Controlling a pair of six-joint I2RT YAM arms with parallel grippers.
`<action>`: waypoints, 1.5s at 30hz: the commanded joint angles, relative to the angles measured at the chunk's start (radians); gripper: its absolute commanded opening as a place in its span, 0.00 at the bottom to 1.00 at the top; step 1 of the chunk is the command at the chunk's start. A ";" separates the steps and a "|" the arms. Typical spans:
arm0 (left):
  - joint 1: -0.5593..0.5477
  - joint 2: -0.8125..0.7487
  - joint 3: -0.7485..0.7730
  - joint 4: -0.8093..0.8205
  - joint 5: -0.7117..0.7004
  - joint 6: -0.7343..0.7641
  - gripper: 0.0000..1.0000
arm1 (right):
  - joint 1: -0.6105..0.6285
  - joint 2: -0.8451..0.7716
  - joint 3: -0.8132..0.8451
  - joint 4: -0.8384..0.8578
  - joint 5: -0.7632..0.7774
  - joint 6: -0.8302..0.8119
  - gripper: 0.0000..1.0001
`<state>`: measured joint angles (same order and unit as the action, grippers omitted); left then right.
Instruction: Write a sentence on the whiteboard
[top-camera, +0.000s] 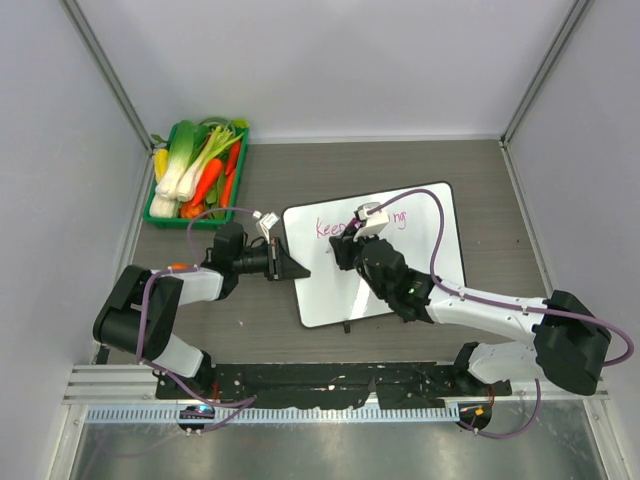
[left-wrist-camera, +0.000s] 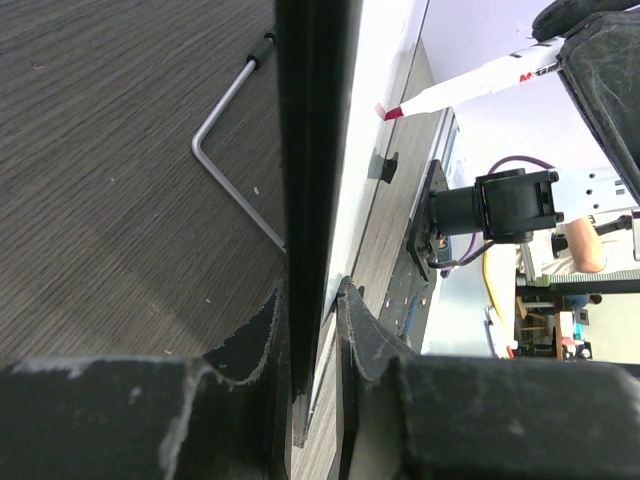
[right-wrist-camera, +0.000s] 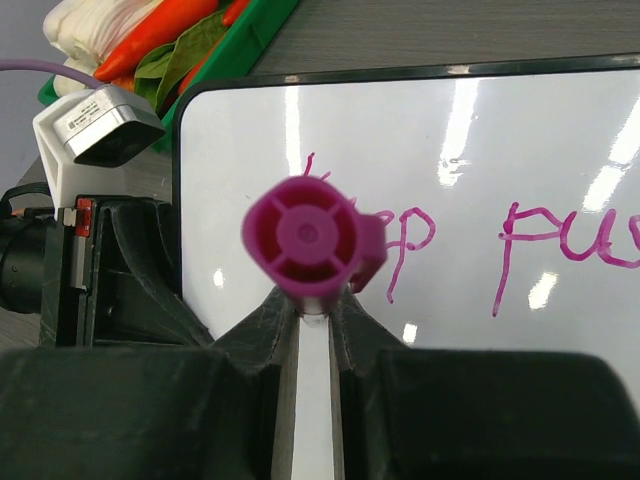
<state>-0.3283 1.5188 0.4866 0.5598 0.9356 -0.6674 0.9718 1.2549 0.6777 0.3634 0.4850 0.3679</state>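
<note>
The whiteboard (top-camera: 400, 275) is tilted up above the table and bears pink writing, "Keep" and another word (right-wrist-camera: 560, 235). My left gripper (top-camera: 291, 266) is shut on the board's left edge; in the left wrist view (left-wrist-camera: 312, 310) its jaws pinch the black rim (left-wrist-camera: 315, 150). My right gripper (top-camera: 346, 250) is over the board's upper middle, shut on a marker (right-wrist-camera: 305, 240) with a pink cap on its back end. In the left wrist view the marker (left-wrist-camera: 480, 78) has its pink tip right at the board's surface; I cannot tell if it touches.
A green tray (top-camera: 240, 155) of toy vegetables stands at the far left, behind the board, and shows in the right wrist view (right-wrist-camera: 255, 35). A bent metal rod (left-wrist-camera: 225, 150) lies on the table by the board's edge. Grey walls close the sides and back.
</note>
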 joint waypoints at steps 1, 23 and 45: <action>-0.018 0.032 -0.013 -0.129 -0.182 0.114 0.00 | 0.005 0.011 0.034 0.055 0.006 -0.015 0.01; -0.020 0.034 -0.013 -0.127 -0.182 0.114 0.00 | 0.005 -0.029 -0.010 -0.040 -0.060 0.005 0.01; -0.020 0.034 -0.013 -0.129 -0.187 0.115 0.00 | 0.058 -0.075 -0.043 -0.058 -0.132 0.032 0.01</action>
<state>-0.3294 1.5188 0.4877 0.5583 0.9352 -0.6670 1.0271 1.2209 0.6159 0.2890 0.3580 0.3962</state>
